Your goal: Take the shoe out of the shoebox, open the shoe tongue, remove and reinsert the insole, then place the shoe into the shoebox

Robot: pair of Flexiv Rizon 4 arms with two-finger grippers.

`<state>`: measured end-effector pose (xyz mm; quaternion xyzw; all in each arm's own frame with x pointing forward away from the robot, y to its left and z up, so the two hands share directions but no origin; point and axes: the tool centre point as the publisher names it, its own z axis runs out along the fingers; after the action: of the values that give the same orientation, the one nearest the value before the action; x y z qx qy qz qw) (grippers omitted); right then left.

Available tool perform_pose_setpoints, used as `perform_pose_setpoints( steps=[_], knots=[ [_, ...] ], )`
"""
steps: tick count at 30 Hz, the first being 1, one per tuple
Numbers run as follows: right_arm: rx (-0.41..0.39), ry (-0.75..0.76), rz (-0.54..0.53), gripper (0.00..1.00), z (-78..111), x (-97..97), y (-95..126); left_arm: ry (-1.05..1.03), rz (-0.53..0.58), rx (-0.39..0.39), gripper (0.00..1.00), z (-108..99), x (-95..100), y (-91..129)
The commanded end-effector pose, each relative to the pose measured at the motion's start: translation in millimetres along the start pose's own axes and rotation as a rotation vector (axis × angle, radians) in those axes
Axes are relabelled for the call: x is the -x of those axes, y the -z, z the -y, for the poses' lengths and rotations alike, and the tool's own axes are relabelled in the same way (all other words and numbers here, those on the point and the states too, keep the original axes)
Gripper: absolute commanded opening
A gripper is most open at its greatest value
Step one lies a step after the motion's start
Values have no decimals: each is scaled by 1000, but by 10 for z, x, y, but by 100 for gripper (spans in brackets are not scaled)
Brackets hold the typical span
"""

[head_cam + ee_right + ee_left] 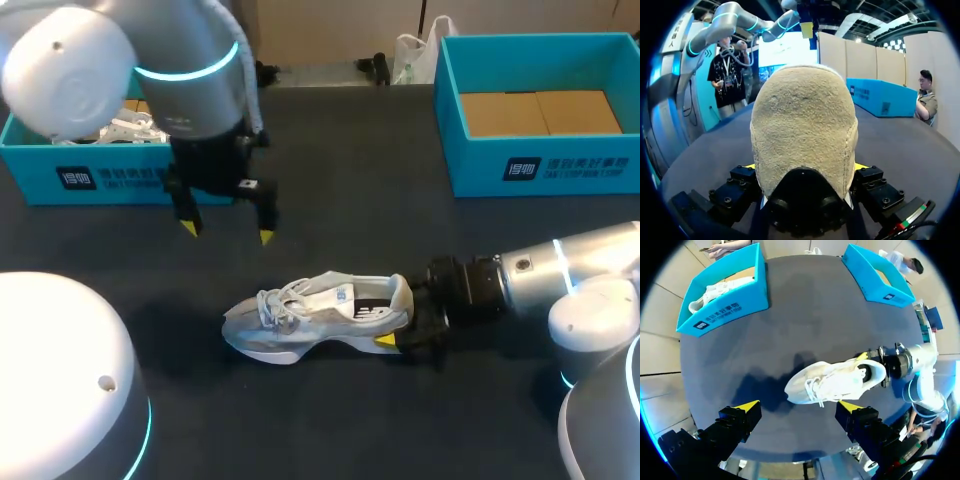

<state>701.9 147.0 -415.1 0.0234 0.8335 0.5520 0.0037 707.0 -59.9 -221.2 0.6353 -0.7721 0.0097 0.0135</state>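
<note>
The shoe (318, 318) sits sole down on the dark tabletop (350, 200), in the lower middle of the head view, with its toe pointing left. The right claw (400, 320) comes in from the lower right and pinches the heel. In the right wrist view the heel fills the gap between the two fingers, which press it from both sides. Farther back, left of centre, the left claw (227, 232) hangs above the tabletop with its fingers spread and nothing in them. In the left wrist view the shoe lies ahead of it, clear of both tips. At the far edge, the left box (60, 175) in the upper left corner holds a second shoe (125, 128). The right box (540, 165) in the upper right shows a brown cardboard floor.
</note>
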Motion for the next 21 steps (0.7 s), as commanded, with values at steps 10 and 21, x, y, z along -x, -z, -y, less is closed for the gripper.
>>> perform_pose_setpoints(
  steps=[10, 21],
  knots=[
    [-6, -1, -1, 0, -21, -1, -3, 29, 52, 92, 100, 35, -564, -297],
    [-6, -1, -1, 0, -21, -1, -3, 129, 120, 98, 100, 29, -1098, -603]
  ],
)
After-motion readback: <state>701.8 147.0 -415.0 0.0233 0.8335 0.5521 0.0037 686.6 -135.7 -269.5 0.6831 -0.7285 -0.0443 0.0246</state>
